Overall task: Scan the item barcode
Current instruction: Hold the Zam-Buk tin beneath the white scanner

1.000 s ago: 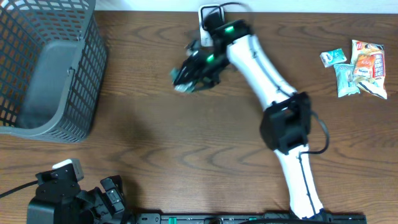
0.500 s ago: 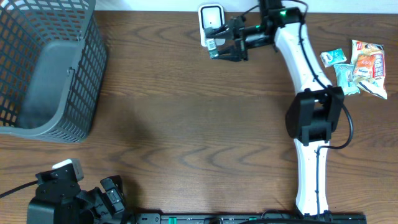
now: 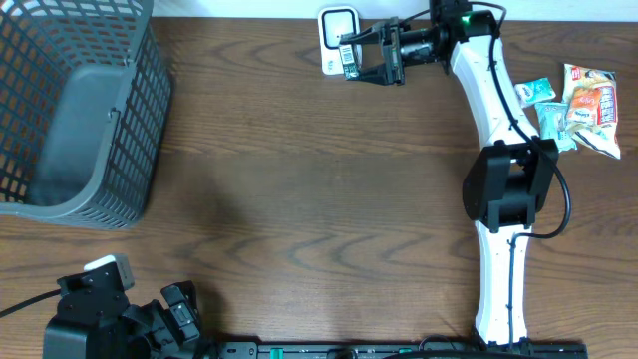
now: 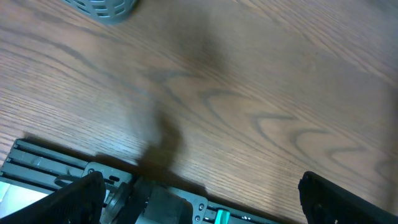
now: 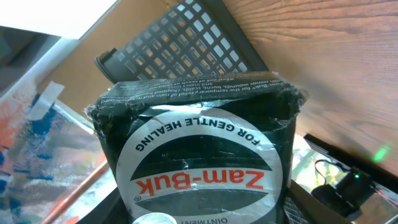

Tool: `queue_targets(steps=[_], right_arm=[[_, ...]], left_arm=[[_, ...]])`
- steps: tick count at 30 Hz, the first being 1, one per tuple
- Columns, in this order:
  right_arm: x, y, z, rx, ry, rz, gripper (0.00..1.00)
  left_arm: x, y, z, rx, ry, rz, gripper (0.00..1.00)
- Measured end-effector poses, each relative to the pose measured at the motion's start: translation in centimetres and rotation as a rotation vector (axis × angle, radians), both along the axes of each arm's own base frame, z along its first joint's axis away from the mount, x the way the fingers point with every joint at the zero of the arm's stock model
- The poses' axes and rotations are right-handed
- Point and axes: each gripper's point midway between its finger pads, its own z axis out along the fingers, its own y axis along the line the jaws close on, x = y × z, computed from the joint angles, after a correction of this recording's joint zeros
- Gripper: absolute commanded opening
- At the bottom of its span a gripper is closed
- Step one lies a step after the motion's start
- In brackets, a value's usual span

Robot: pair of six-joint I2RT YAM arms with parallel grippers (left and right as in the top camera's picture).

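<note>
The item is a dark green Zam-Buk ointment packet point(image 5: 199, 155) with a white oval label. My right gripper point(image 5: 202, 208) is shut on it, and the packet fills the right wrist view. From overhead, the packet point(image 3: 350, 62) hangs at the back of the table, well above the right edge of the white barcode scanner point(image 3: 337, 30), with a white printed label facing up. The right gripper point(image 3: 365, 58) reaches in from the right. My left gripper point(image 4: 205, 205) is open and empty, high over the table's front edge, at the front left point(image 3: 164, 314).
A grey mesh basket point(image 3: 80, 110) stands at the back left; it also shows behind the packet as the basket point(image 5: 186, 43). Several snack packets point(image 3: 568, 105) lie at the back right. A black rail point(image 4: 155, 199) runs along the front edge.
The right arm swung the packet from left of centre to the right and back, stopping above the scanner. The left arm has not moved.
</note>
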Motion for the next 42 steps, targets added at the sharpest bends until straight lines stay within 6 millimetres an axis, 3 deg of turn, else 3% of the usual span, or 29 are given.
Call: queue_targets(steps=[9,16,24,29,33,37,42], right_arm=[[0.3,0.6,-0.9,-0.058,0.008,-0.024,0.42],[1.9,0.3,-1.4,-0.11,-0.087,-0.063,0.41],[4.2,1.0,-4.0,-0.337,-0.377,-0.086,0.41],[6.7,2.0,-5.8,-0.611,-0.652,-0.105,0.43],[8.7,2.2,-5.5,-0.758,-0.833,-0.132,0.44],[10.8,1.1,-4.9,-0.942,-0.976,-0.178,0.43],[13.3,-0.2,-2.6,-1.152,-1.163,-0.255,0.44]], left_arm=[[0.0,0.0,0.0,0.0,0.0,0.0,0.98],[0.0,0.0,0.0,0.0,0.0,0.0,0.97],[0.0,0.0,0.0,0.0,0.0,0.0,0.98],[0.0,0.0,0.0,0.0,0.0,0.0,0.98],[0.0,0.0,0.0,0.0,0.0,0.0,0.98],[0.0,0.0,0.0,0.0,0.0,0.0,0.98],[0.0,0.0,0.0,0.0,0.0,0.0,0.98]])
